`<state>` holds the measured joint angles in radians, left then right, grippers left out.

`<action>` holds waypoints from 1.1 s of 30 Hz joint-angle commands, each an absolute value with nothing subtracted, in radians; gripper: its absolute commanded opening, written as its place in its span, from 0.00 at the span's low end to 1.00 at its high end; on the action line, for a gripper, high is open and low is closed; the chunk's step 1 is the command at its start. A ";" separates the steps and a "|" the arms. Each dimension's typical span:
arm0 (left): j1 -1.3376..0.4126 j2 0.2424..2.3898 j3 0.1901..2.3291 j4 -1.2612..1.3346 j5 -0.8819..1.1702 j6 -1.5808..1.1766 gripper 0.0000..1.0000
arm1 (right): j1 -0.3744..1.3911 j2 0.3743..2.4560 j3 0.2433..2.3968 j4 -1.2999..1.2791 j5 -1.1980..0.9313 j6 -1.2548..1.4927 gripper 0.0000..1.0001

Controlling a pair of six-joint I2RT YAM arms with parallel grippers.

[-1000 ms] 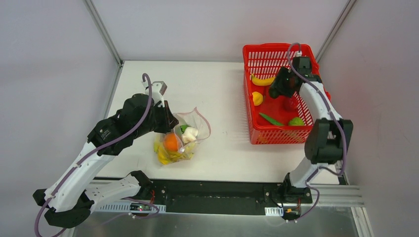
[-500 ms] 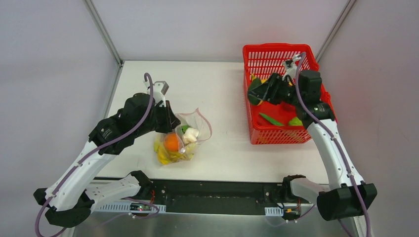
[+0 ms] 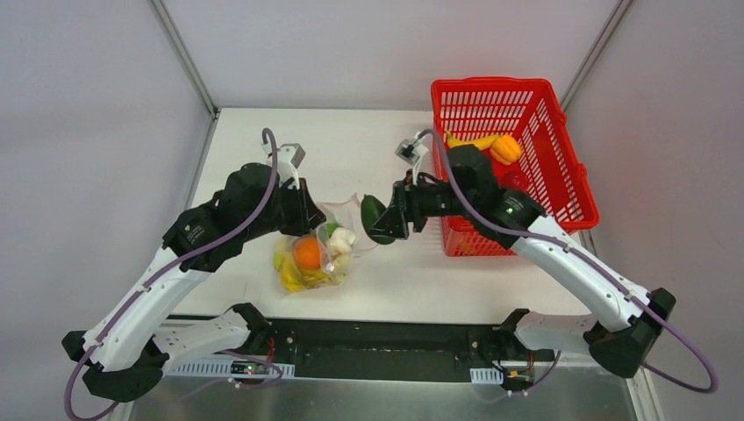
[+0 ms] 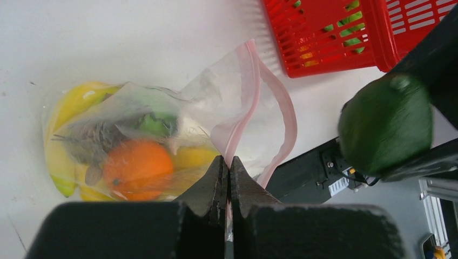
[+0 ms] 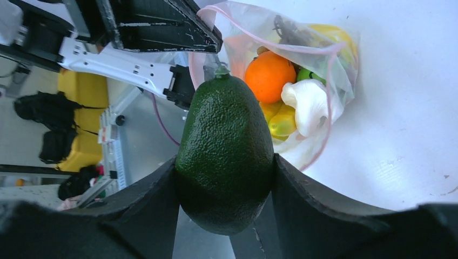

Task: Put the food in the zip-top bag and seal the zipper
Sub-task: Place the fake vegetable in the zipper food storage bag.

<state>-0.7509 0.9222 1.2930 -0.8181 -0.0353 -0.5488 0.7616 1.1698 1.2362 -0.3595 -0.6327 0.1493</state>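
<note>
The zip-top bag lies on the white table with its mouth open toward the right. It holds an orange, yellow bananas, a green piece and a white piece. My left gripper is shut on the bag's pink zipper strip and holds the mouth open. My right gripper is shut on a dark green avocado, also seen from above, just right of the bag's mouth. The bag's contents show in the right wrist view.
A red lattice basket stands at the back right with a banana, an orange-yellow piece and other food inside. The table's front edge and black rail run below the bag.
My right arm left the basket with the avocado and swung left across the table to the bag's mouth. My left gripper kept its hold on the zipper strip and barely moved.
</note>
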 commanded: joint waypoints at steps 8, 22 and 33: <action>-0.742 0.897 1.307 -0.724 0.044 -0.588 0.00 | 1.033 1.360 1.354 -0.345 -0.223 -0.095 0.35; -0.742 0.858 1.302 -0.730 0.013 -0.584 0.00 | 1.106 1.293 1.339 -0.263 -0.113 -0.081 0.82; -0.742 0.853 1.295 -0.716 0.006 -0.589 0.00 | 1.105 1.110 1.239 -0.360 0.272 0.233 0.72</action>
<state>-0.7506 0.8757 1.2930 -0.7982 0.0174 -0.5705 1.1061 1.1175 1.2598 -0.2852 0.0452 0.0616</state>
